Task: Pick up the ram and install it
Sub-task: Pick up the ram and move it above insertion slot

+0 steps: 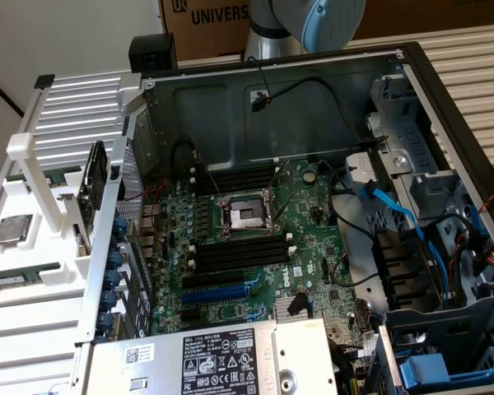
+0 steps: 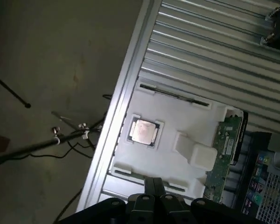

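The ram [image 1: 15, 281] is a narrow green stick with a white label. It stands on edge in a groove of the white holder [image 1: 33, 255] at the exterior view's left, outside the computer case. In the wrist view my gripper [image 2: 154, 185] is shut, its dark fingers pressed together with nothing between them. It hangs well above the holder [image 2: 177, 121], and the fingertips cover the middle of the ram [image 2: 129, 175]. The black memory slots [image 1: 239, 251] lie on the motherboard [image 1: 255, 239] inside the case.
A square silver processor [image 2: 142, 131] sits in the holder beside the ram. A green card [image 2: 224, 154] stands on edge in the holder, close to the case wall [image 1: 107, 263]. Cables [image 1: 395, 214] and drive bays crowd the case's right side. My arm [image 1: 313, 20] rises behind the case.
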{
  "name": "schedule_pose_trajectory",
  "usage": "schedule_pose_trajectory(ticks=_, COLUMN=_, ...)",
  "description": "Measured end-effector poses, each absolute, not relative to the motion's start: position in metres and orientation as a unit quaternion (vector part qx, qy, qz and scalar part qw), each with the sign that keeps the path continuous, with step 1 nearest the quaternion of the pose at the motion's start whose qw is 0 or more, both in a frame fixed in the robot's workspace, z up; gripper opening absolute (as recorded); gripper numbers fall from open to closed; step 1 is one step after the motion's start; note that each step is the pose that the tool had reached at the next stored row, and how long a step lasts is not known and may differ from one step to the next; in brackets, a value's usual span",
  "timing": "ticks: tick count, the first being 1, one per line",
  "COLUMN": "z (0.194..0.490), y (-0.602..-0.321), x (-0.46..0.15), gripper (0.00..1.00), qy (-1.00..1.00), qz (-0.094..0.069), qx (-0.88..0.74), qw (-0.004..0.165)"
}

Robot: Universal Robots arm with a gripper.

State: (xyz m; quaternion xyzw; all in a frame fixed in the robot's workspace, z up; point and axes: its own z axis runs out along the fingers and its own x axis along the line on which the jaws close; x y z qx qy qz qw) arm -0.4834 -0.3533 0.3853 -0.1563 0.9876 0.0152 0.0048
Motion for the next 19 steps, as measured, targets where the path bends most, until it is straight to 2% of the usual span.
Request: schedule_pose_trajectory(ticks=19, z=0.3847, y=-0.3533, x=-0.4834, gripper=0.10, qy=0.926, qz=0.021, qx=-0.376, qw=0.002)
